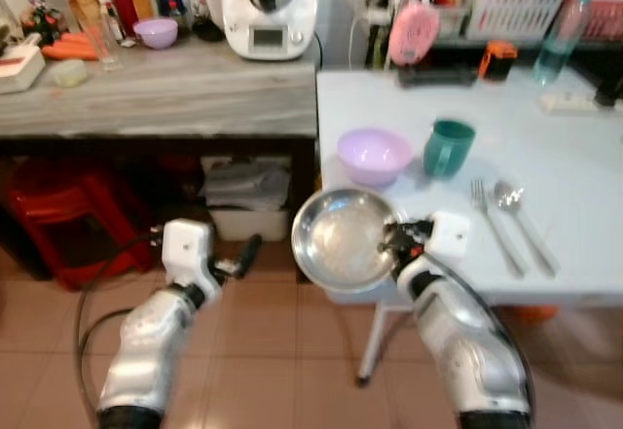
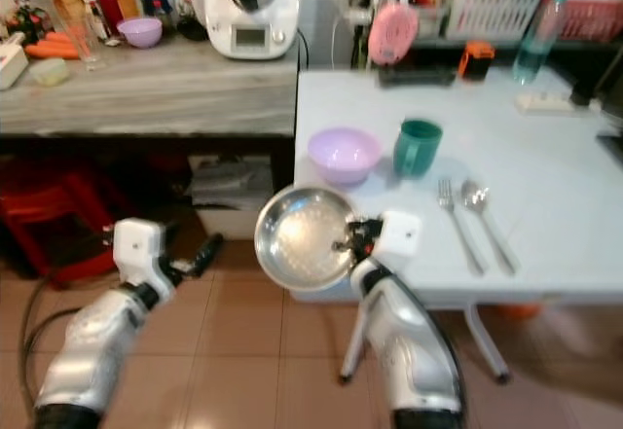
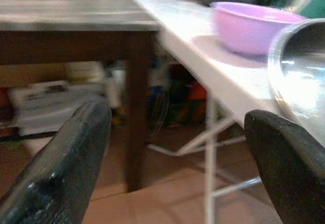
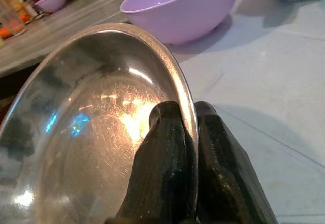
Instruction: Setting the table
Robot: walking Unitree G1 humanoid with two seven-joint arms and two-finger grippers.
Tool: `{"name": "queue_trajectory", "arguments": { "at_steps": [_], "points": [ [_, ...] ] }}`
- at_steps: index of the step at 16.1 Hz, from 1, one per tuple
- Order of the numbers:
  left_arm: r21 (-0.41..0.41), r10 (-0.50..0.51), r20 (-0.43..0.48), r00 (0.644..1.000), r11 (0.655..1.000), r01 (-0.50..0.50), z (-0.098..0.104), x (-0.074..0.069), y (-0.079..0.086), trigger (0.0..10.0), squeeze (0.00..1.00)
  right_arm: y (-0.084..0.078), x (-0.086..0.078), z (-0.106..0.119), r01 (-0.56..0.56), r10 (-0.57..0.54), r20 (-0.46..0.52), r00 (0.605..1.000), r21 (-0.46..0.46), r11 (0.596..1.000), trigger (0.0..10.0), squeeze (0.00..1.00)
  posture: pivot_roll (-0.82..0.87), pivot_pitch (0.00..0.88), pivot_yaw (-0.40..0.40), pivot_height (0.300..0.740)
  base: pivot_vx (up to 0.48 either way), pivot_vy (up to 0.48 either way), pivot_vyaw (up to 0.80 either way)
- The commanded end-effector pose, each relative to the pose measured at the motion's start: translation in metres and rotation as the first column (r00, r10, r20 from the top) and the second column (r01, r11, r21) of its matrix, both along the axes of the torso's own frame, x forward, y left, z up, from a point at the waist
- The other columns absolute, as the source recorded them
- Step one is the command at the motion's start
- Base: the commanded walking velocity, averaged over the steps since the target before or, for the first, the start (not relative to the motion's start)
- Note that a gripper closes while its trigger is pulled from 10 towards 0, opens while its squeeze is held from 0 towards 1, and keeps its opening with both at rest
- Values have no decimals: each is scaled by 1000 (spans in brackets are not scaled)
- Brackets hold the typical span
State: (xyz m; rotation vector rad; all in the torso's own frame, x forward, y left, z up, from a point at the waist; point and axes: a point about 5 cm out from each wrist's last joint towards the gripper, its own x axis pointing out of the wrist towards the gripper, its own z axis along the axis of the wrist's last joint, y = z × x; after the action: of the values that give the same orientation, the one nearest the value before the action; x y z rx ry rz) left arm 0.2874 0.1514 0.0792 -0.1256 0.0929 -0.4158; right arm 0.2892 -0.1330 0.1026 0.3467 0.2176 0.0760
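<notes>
White tabletop meets tiled floor at its near edge, where the right gripper pinches the rim of a round shiny steel plate. Left gripper hangs spread, off the table. Beyond sit a lilac plastic bowl, green mug, fork and spoon.

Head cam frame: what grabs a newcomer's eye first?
The shiny steel plate, pinched at its rim by the right gripper, held at the near edge of the white table. Just beyond it on the table stand a lilac bowl and a green cup, with a fork and spoon laid side by side to the right. The left gripper hangs open over the tiled floor.
</notes>
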Motion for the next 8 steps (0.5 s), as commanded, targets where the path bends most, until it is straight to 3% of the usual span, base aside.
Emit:
{"name": "queue_trajectory", "arguments": {
  "at_steps": [1,8],
  "points": [
    [24,33,3,999,999,-33,1,1,10,10000,0,5,-3,-12,-16,15,-60,998,-14,1000,10000,0,22,0,31,740,0,382,0],
    [21,29,-1,1000,999,-29,-4,-4,7,10000,0,4,-3,-10,-6,5,-49,999,-22,1000,10000,0,22,0,30,740,0,401,0]
  ]
}}
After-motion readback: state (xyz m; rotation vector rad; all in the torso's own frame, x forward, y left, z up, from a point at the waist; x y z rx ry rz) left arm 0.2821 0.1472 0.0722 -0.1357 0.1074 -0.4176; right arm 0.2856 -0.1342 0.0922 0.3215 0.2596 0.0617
